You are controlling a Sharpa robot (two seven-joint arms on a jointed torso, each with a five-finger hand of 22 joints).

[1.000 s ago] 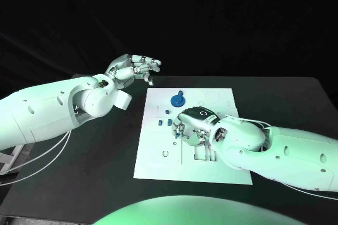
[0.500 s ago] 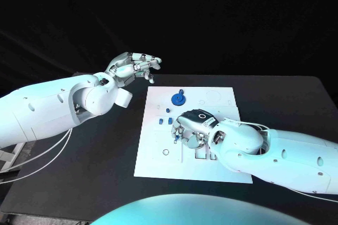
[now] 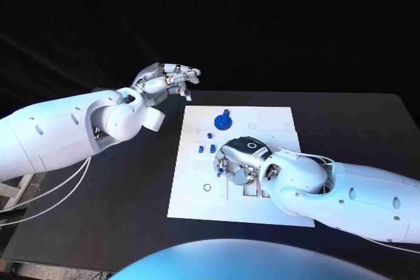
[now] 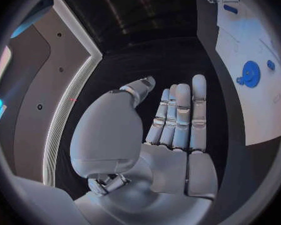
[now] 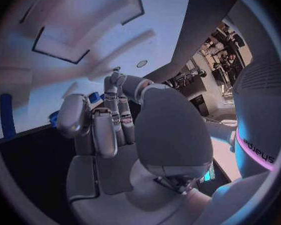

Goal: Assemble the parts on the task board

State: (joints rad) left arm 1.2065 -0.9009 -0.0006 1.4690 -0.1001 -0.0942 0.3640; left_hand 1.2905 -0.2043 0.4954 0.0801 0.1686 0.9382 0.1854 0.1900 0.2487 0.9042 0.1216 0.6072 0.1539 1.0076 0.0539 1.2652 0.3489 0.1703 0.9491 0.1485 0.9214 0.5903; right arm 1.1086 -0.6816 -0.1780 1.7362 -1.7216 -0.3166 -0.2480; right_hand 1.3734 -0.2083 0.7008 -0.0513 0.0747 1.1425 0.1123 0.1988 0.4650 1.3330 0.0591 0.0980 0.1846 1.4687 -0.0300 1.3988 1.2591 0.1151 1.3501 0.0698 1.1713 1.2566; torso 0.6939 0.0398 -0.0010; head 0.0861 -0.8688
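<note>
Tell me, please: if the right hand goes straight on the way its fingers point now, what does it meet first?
Probably the task board itself: the right hand points down onto its white surface, near small blue parts.

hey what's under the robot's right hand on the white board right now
The right hand hangs over the middle of the task board. Small blue parts lie beside its fingers, and printed outlines show near it. What lies directly beneath the palm is covered.

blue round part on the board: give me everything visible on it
The blue round part is a flat disc, plastic by its look, with a small knob at its rim. It lies in the far half of the white task board, apart from the smaller blue pieces nearer the robot. Neither hand touches it; the left wrist view shows it too.
</note>
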